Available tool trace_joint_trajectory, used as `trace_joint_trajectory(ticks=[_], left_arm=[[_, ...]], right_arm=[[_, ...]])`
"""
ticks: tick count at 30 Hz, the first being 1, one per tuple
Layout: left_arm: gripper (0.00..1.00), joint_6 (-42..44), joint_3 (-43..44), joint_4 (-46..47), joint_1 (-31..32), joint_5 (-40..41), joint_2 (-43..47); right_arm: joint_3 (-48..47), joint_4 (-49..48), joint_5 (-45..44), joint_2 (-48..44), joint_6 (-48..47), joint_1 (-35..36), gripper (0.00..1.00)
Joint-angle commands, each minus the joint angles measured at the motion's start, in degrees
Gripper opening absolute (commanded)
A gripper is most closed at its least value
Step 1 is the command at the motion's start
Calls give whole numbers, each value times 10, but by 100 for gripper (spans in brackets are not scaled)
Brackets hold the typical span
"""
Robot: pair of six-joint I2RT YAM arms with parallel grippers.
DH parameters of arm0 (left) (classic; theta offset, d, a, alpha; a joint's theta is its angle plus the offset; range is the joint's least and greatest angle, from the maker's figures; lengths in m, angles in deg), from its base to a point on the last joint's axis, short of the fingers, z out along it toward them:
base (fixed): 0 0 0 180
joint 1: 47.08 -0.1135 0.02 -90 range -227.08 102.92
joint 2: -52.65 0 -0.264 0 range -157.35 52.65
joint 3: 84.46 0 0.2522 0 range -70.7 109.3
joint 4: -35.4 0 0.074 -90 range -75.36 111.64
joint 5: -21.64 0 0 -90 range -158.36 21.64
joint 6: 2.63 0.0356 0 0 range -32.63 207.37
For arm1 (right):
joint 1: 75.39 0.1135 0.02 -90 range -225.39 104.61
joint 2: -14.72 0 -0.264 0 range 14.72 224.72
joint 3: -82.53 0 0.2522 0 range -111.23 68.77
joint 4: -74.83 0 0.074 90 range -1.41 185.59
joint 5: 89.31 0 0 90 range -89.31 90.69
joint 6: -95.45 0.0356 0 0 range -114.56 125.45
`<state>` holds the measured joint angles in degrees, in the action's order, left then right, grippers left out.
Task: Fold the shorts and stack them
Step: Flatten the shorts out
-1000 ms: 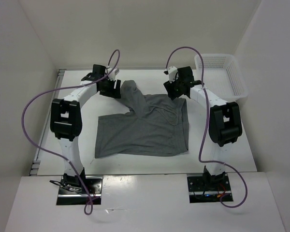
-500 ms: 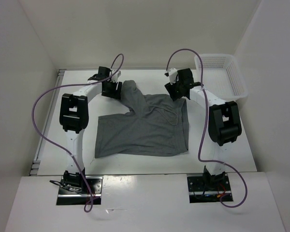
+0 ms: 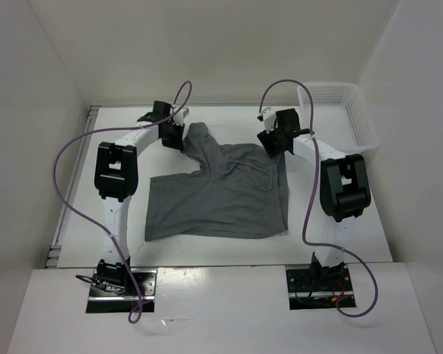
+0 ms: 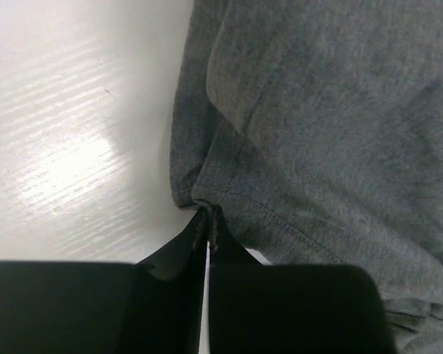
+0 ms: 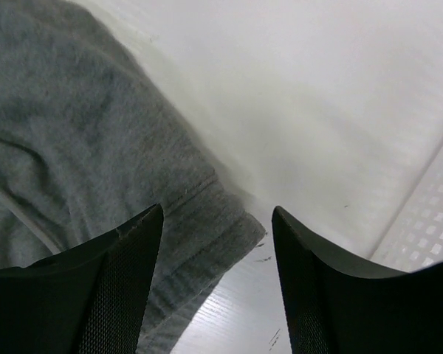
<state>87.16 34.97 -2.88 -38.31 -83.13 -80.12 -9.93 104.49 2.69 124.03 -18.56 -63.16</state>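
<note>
Shorts (image 3: pixel 221 195), seemingly soft, light and limp: best pinched at hemmed corners. Left gripper (image 4: pixel 207 221) clamped on one hem; right gripper (image 5: pixel 216 214) spread over another corner.

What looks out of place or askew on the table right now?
The grey shorts lie unevenly: their far left corner is bunched and twisted where the left gripper pinches its hem. Nothing else stands out.
</note>
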Motion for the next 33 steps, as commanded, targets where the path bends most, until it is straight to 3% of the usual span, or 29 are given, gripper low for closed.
trace_joint_trajectory(ticks=[1, 7, 12, 15, 16, 19, 20, 21, 26, 33], left_arm=[[0, 2, -13, -52, -8, -30, 54], [0, 2, -151, -150, -19, 32, 215], [0, 2, -275, -254, 19, 124, 298], [11, 2, -320, -274, 32, 151, 309], [23, 2, -325, -274, 32, 151, 304], [44, 2, -294, -262, 19, 136, 304], [60, 2, -260, -230, 11, 136, 304], [66, 2, -242, -207, 5, 156, 304], [69, 2, -133, -95, -33, 142, 276], [71, 2, 56, -93, -46, 86, 92]], right_arm=[[19, -21, -11, 5, -29, -1, 67], [50, -15, -5, -7, -53, -1, 67], [55, -10, 5, -13, -59, -1, 67], [44, -10, 5, -8, -64, 5, 67], [37, -10, 5, -8, -64, 5, 67], [21, -4, 11, -8, -64, 5, 67], [21, -4, 11, -8, -64, 5, 67], [14, -4, 11, -8, -64, 5, 67], [-15, 10, 34, -19, -70, 5, 67], [-66, 22, 48, 25, -83, 0, 67]])
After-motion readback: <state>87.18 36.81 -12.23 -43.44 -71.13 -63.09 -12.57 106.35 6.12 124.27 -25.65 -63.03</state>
